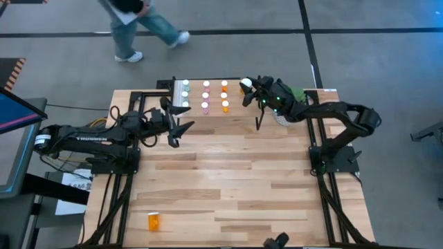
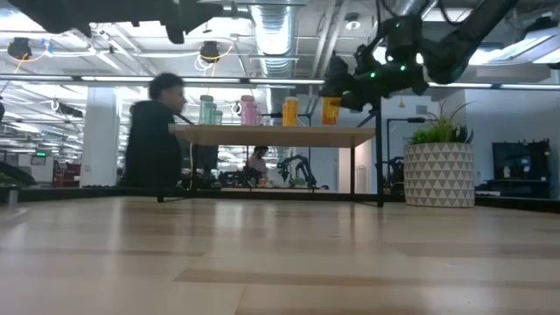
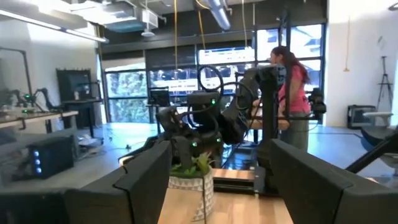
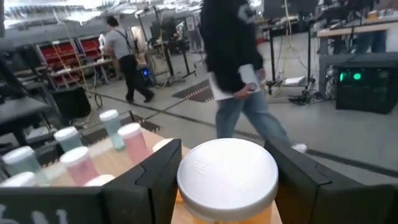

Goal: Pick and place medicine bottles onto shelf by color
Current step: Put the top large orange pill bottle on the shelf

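I saw the right arm reaching from the right side of the table toward the far edge, its wrist bent over the right end of the shelf (image 1: pixel 197 88). The right gripper (image 1: pixel 248 92) was clamped on an orange bottle (image 4: pixel 227 186), one finger on each side of its body, and the white cap faced the wrist camera between the fingers. In the low view this orange bottle (image 2: pixel 331 109) stood upright, long axis vertical, cap up, held at the right end of the shelf top; I could not tell if its base touched the plank. The other medicine bottles (image 1: pixel 205 96) stood upright on the shelf in rows: pale green at the left, pink in the middle, orange at the right. One more orange bottle (image 1: pixel 154 221) lay on its side near the front left corner of the table (image 1: pixel 235 173), well apart from the rest. The left arm stretched from the left side, and the left gripper (image 1: pixel 181 128) hovered over the table just in front of the shelf's left end with its fingers apart, holding nothing. A potted plant (image 2: pixel 440 168) stood at the far right, under the right arm. A person (image 1: pixel 142 24) was on the floor beyond the table.
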`<state>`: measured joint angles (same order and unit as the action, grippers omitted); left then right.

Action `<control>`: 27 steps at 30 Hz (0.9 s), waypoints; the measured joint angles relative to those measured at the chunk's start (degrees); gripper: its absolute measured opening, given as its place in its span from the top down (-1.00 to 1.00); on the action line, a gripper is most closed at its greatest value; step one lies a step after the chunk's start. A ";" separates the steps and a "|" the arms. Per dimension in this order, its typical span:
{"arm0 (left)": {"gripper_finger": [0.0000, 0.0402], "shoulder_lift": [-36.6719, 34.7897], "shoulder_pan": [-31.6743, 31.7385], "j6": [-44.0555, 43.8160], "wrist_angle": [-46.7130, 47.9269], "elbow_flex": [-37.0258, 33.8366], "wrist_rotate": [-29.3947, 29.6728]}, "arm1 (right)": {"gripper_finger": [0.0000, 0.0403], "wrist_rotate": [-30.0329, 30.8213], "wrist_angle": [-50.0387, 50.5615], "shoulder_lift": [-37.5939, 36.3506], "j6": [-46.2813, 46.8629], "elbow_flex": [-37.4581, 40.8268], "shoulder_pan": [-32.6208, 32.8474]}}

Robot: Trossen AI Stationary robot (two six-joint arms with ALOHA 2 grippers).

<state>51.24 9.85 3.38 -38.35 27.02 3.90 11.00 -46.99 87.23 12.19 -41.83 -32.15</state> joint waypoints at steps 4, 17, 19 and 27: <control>-0.27 -0.57 1.09 0.02 0.26 -0.55 -0.03 | -0.12 -1.90 -0.19 3.34 -0.04 -2.52 -1.04; -0.27 -0.52 1.41 1.75 1.65 -0.67 -0.01 | -0.14 -2.14 3.95 7.69 -0.68 -6.17 -1.76; -0.27 -0.52 1.41 1.75 1.72 -0.67 0.01 | -0.15 -2.13 4.12 7.58 -0.66 -6.17 -1.76; -0.27 -0.52 1.39 1.46 1.81 -0.67 -0.06 | -0.16 -2.12 5.54 6.41 -0.22 -6.13 -1.76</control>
<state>50.72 11.25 4.84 -36.53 26.35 3.85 8.88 -41.45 93.64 11.97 -47.97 -33.91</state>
